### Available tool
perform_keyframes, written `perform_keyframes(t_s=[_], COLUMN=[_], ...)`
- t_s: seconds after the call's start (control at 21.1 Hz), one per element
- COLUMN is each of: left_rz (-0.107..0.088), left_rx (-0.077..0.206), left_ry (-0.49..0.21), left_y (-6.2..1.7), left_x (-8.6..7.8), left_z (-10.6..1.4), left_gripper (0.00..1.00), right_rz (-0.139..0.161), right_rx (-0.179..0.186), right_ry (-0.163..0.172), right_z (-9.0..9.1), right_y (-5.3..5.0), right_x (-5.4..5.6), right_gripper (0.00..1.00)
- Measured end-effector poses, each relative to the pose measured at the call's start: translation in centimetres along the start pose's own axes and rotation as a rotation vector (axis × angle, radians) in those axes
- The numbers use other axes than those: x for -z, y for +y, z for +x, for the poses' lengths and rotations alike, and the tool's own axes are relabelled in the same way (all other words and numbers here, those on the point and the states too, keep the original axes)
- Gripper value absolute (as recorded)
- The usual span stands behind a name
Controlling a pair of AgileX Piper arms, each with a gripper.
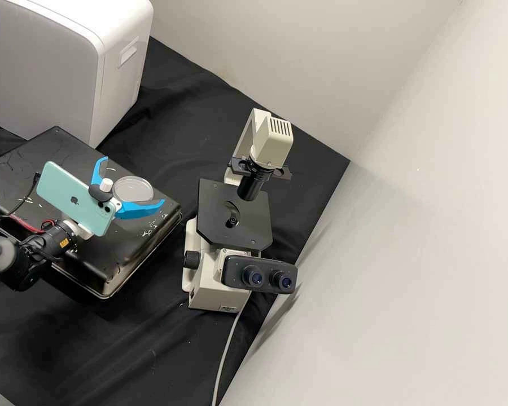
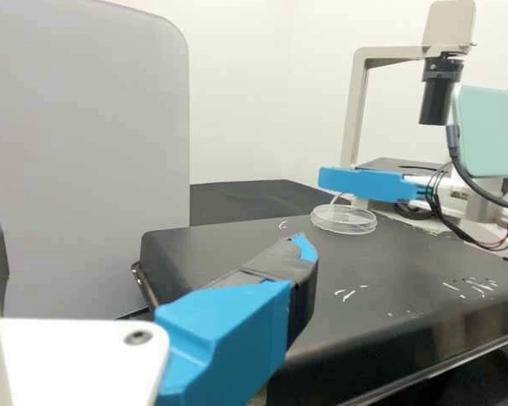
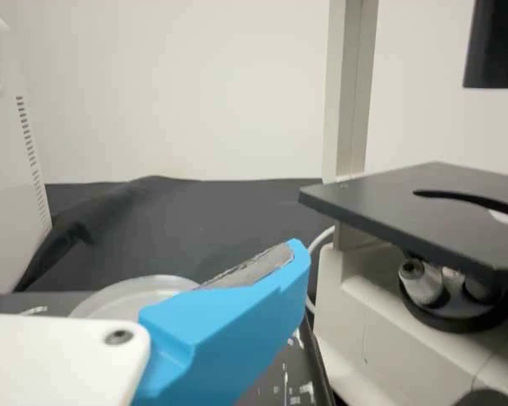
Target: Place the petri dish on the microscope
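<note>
Dish point(image 1: 131, 188) sits on the black box point(image 1: 124, 248), between the wide-spread fingers of the right claw point(image 1: 133, 181), unclamped. Microscope stage point(image 1: 248, 220) lies just past the box's edge, ahead of that claw; left claw point(image 2: 144, 241), also spread, is farther off.

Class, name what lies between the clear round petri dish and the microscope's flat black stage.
In the high view: one blue finger of the right tool, the black box's rim, then bare black cloth.
</note>
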Motion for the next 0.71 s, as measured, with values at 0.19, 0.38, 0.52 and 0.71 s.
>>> perform_keyframes(t_s=[0.19,0.38,0.52,0.71], left_rz=[0.0,0.0,0.0,0.0], left_rx=[0.0,0.0,0.0,0.0], left_ry=[0.0,0.0,0.0,0.0], left_y=[0.0,0.0,0.0,0.0], left_x=[0.0,0.0,0.0,0.0], left_z=[0.0,0.0,0.0,0.0], left_gripper=[1.0,1.0,1.0,1.0], right_rz=[0.007,0.004,0.004,0.005], right_rx=[0.017,0.07,0.086,0.08], right_ry=[-0.024,-0.051,-0.073,-0.072], right_z=[-0.2,0.0,0.2,0.5], right_y=[-0.7,-2.1,-2.6,-2.9], right_x=[-0.4,-1.1,-1.6,-1.8], right_gripper=[1.0,1.0,1.0,1.0])
